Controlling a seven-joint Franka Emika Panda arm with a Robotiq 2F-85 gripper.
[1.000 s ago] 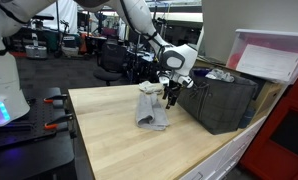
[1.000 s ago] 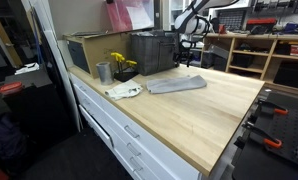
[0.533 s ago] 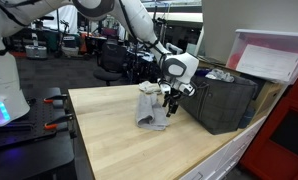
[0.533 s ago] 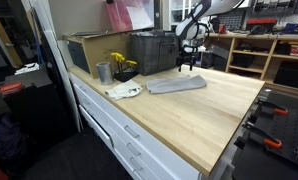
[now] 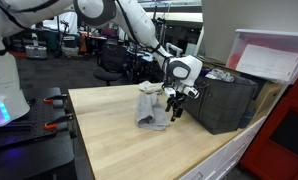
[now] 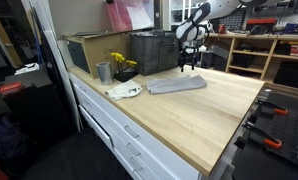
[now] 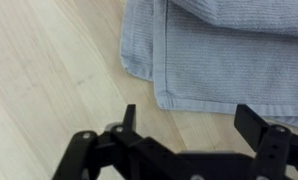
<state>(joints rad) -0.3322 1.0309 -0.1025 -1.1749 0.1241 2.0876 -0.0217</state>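
The wooden tabletop point(image 5: 114, 135) is used as the work surface. A dark crate point(image 5: 224, 100) is kept along the edge by the wall, seemingly so that the middle is left free. A folded grey towel point(image 6: 176, 85) is laid flat just beside the crate, well apart from the edge with the drawers, and its hem point(image 7: 219, 98) is exposed on the wood. The gripper point(image 5: 172, 112) is held low over that hem with nothing gripped. Its fingers point(image 7: 129, 118) are kept wide apart, apparently so that the hem is straddled

Light wooden workbench point(image 6: 204, 115) — white drawers point(image 6: 109, 125), cluttered shelving point(image 6: 264, 55) behind.
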